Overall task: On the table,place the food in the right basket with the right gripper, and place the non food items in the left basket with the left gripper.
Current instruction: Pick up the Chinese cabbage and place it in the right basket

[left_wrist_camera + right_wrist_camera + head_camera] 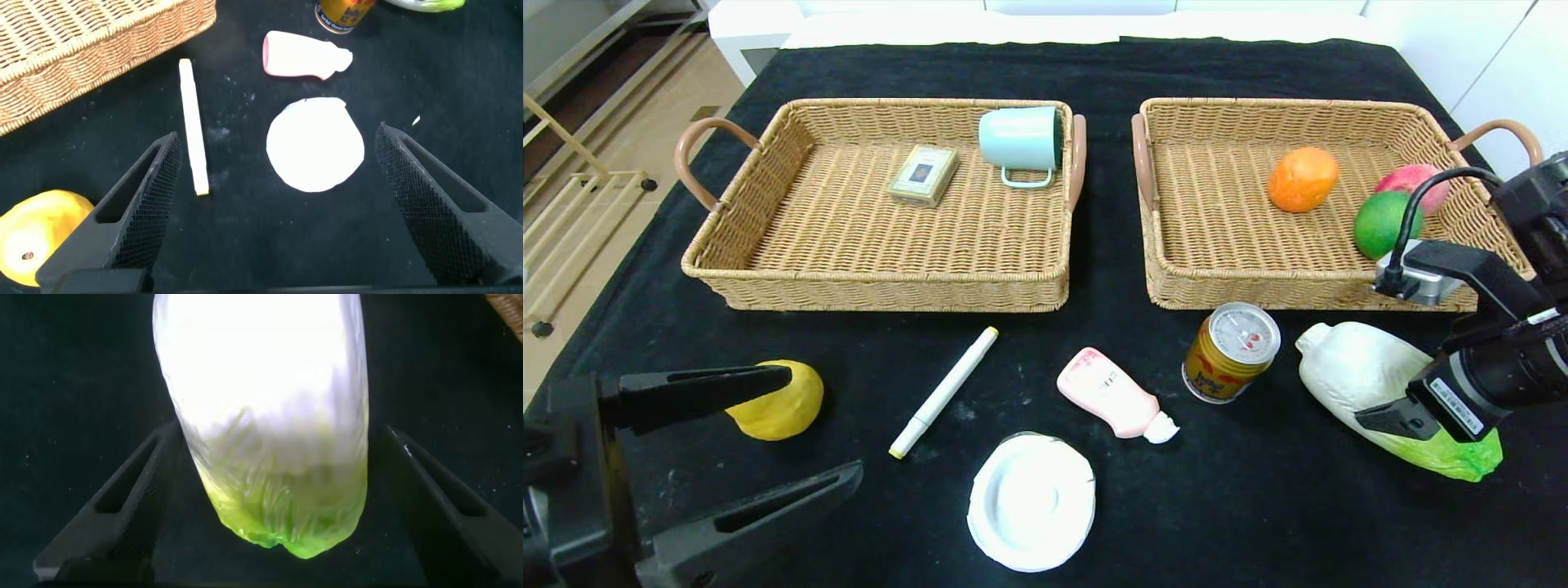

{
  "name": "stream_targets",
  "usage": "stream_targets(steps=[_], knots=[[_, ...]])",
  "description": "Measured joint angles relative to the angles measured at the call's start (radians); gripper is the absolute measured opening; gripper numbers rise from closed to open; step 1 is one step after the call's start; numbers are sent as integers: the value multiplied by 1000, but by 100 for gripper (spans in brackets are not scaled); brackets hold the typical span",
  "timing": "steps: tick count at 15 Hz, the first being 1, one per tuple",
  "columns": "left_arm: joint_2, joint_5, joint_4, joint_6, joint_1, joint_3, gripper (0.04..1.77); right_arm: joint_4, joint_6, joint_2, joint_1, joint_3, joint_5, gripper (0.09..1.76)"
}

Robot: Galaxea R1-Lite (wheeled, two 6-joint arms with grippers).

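Black cloth with faint white scuffs covers the desk (1094, 73), and six things on it are not yet sorted. The right gripper (270, 498) has its fingers wide, one on each side of the soft white-and-green napa cabbage (265, 416), with nothing gripped yet; this looks like the first step of the next pick. Just beyond the cabbage stands the gold-and-red metal can (1232, 353), and behind it the right wicker basket (1258, 286) already holds three round fruits. The left gripper (278, 204) also has wide fingers and holds nothing. Between them lie the round white shallow dish (315, 144) and the slim white marker with a yellow tip (193, 124). Farther off is the pink squeeze bottle (302, 55); the bumpy yellow fruit (41, 237) is outside one finger. The left wicker basket (768, 278) holds a mint mug and a small box.
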Motion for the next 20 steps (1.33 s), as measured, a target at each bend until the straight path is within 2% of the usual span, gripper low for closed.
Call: stream_targets(steps=[6,8,10,20], knots=[[1,-1,1,22,-3,7,172,0,-1,9,-4,5,12,171],[1,-1,1,22,-4,9,172,0,0,10,-5,6,24,151],[1,-1,1,22,-5,10,172,-1,0,11,-6,12,25,143],[2,-1,-3,22,-5,18,172,3,2,3,-6,18,27,135]])
